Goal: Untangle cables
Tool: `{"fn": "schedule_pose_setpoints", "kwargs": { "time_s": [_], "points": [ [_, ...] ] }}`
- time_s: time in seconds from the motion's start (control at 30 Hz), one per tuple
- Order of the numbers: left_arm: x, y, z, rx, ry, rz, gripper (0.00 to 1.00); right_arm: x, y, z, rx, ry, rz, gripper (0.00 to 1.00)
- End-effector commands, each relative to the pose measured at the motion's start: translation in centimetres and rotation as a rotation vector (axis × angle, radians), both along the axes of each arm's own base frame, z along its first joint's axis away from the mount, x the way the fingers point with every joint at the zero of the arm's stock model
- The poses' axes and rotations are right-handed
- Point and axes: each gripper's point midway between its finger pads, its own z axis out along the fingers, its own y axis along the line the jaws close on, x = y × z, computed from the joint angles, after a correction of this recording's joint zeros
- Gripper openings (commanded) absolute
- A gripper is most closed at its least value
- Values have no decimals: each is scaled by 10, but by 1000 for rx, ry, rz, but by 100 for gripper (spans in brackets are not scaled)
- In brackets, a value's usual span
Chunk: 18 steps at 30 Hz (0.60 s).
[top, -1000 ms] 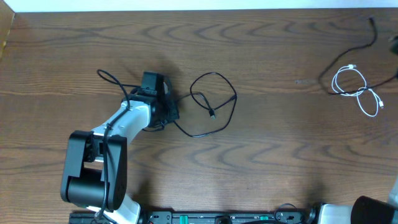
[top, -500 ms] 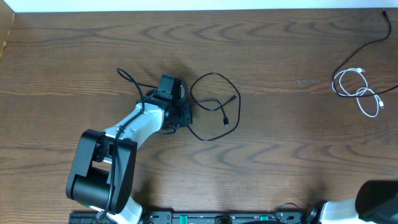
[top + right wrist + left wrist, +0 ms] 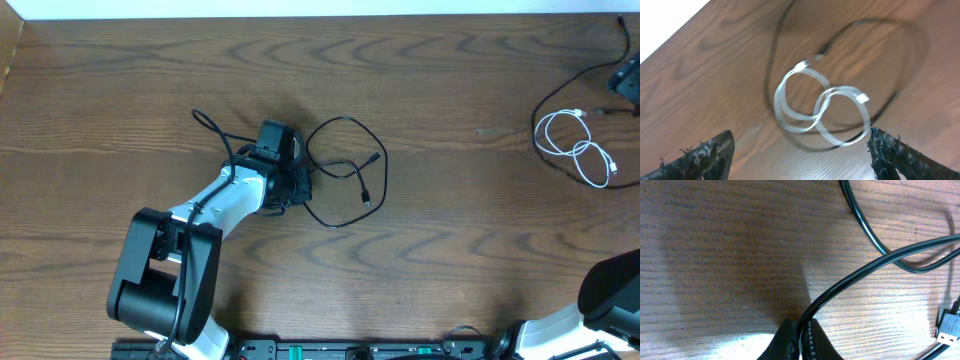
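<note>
left pincer (image 3: 802,330) pinches the black cable (image 3: 860,273) mid-tabletop (image 3: 450,250), a hold suited to dragging it. right pincer (image 3: 800,150), spread wide, hovers over the white cable (image 3: 807,70) by the far right corner; the view is blurred, but it is probably lining up a grab.

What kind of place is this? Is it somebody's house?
Probably a robot lab or test bench, not a home. A robot arm reaches over a wooden table, where a black cable and a white cable lie, likely for it to handle.
</note>
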Motion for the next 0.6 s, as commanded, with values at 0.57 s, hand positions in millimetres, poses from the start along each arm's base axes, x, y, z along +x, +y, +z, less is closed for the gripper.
{"fn": "schedule_pose_setpoints", "kwargs": {
  "time_s": [0.57],
  "points": [
    [-48, -133, 37, -394, -188, -648, 41, -31, 125, -27, 263, 198, 433, 90]
  ]
}}
